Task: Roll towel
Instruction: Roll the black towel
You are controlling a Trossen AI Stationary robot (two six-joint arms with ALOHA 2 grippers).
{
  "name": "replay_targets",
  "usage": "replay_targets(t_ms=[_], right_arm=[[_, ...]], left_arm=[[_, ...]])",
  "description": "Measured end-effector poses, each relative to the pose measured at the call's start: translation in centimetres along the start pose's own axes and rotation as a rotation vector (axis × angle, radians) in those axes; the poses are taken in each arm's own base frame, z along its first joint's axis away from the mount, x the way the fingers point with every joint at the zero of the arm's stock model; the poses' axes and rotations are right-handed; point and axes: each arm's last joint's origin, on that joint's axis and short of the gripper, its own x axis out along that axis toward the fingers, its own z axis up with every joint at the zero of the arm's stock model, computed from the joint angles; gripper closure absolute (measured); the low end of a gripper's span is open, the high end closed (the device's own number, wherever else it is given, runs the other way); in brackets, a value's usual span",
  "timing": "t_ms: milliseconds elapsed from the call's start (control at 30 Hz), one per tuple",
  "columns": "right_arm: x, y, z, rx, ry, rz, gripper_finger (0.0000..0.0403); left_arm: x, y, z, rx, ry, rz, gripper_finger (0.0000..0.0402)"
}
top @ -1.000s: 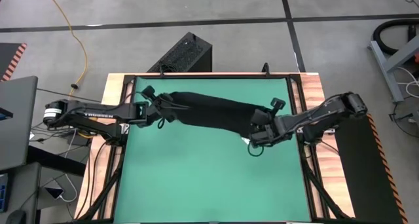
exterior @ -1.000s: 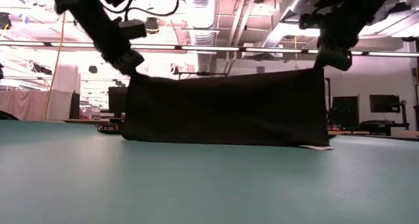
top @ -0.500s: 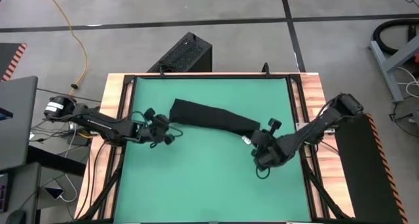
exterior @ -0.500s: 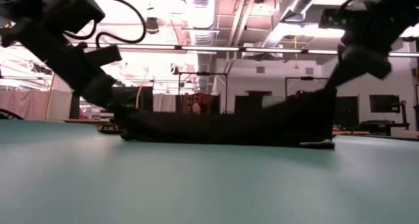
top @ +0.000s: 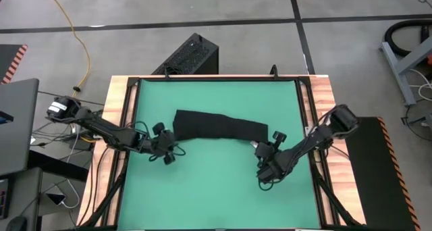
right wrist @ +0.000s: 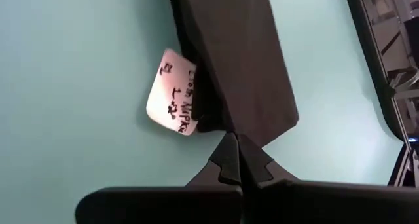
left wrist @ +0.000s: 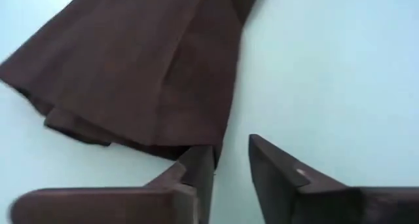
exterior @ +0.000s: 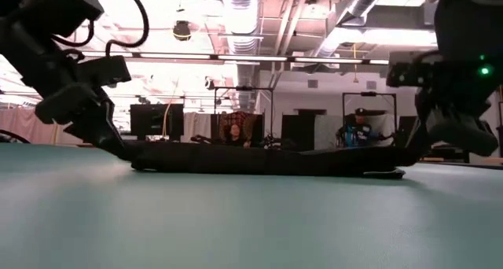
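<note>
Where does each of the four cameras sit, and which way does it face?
High view: overhead, straight down on the green mat; both arms, towel.
Low view: at mat height, looking level across it; towel flat, arms dropping in.
Left wrist view: past the left gripper, fingers parted, at a towel end.
Right wrist view: right gripper shut at the towel's edge, by the white tag.
All four show the towel.

The towel (top: 217, 125) is soft matt black cloth, folded in smooth layers, with a small white paper-like tag (right wrist: 173, 93) bearing handwriting. The green mat (top: 216, 184) looks smooth and matt. The desk (top: 324, 89) shows wood-grain edges. Each hand's fingers (left wrist: 281, 178) look like hard matt dark plastic
</note>
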Motion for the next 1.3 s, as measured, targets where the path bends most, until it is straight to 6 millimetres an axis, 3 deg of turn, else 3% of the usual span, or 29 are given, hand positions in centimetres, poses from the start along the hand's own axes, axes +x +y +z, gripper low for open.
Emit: replay_targets(t_ms=[233, 467, 667, 833, 967, 1300], right_arm=[[0.1, 0.3, -0.1, -0.002, 0.017, 0.020, 0.0403], [0.1, 0.4, -0.1, -0.006, 0.024, 0.029, 0.0403], [0.1, 0.4, -0.1, -0.008, 0.023, 0.031, 0.0403], [0.1, 0.4, 0.0, -0.006, 0.024, 0.034, 0.0403], [0.1, 0.4, 0.0, -0.004, 0.027, 0.039, 0.0403], [0.1, 0.4, 0.0, -0.003, 0.026, 0.041, 0.0403]], left_arm=[[-1.8, -1.2, 2.1, 0.072, -0.055, -0.079, 0.0242], [-2.8, -0.6, 2.0, 0.107, 0.049, 0.014, 0.0229], [-2.9, 0.3, 0.4, 0.051, 0.228, 0.080, 0.0229], [-2.7, 0.4, 1.4, 0.127, 0.060, 0.206, 0.0229], [-2.3, -0.2, 2.8, 0.234, -0.047, 0.129, 0.0229], [-0.2, 2.1, 2.0, 0.252, 0.018, 0.031, 0.0230]])
